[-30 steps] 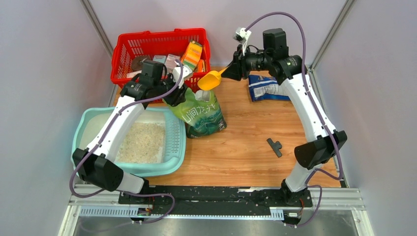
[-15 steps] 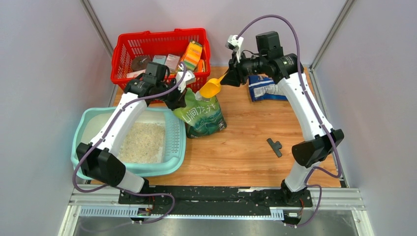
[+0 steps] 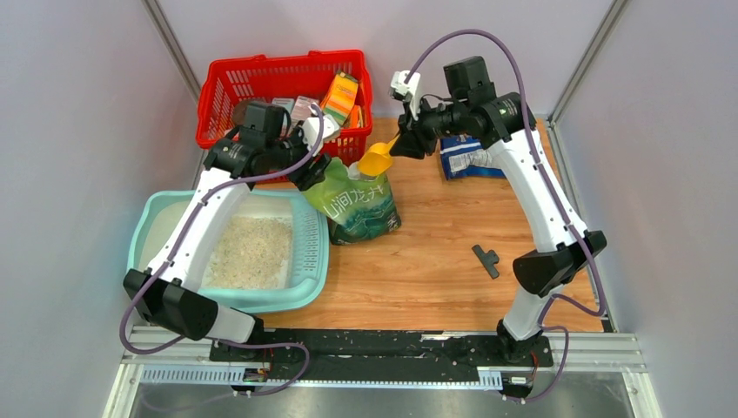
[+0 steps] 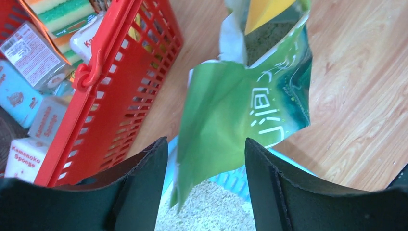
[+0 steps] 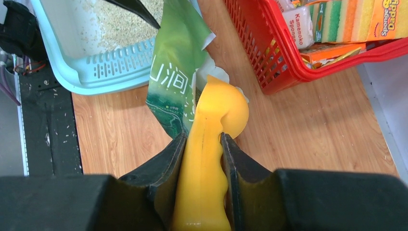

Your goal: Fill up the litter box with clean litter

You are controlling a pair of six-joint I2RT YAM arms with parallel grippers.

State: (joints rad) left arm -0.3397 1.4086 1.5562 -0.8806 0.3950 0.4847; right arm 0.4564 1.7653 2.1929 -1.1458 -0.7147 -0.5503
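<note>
Step in hand: scooping. My right gripper [image 5: 202,139] is clamped on the yellow scoop [image 5: 216,110], whose tip is at the mouth of the green bag [image 3: 352,205], toward the far edge. My left gripper [image 4: 206,142] straddles the bag's flap with its jaws apart. The litter box [image 3: 309,270] sits in the near-left corner, with clean litter [image 3: 252,252] heaped inside. Next move, as I judge it: dip, load, carry level to the box.

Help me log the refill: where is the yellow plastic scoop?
In top view the yellow plastic scoop, gripped by the right pincer, is just above the mouth of the green printed bag, right of the red mesh basket.
</note>
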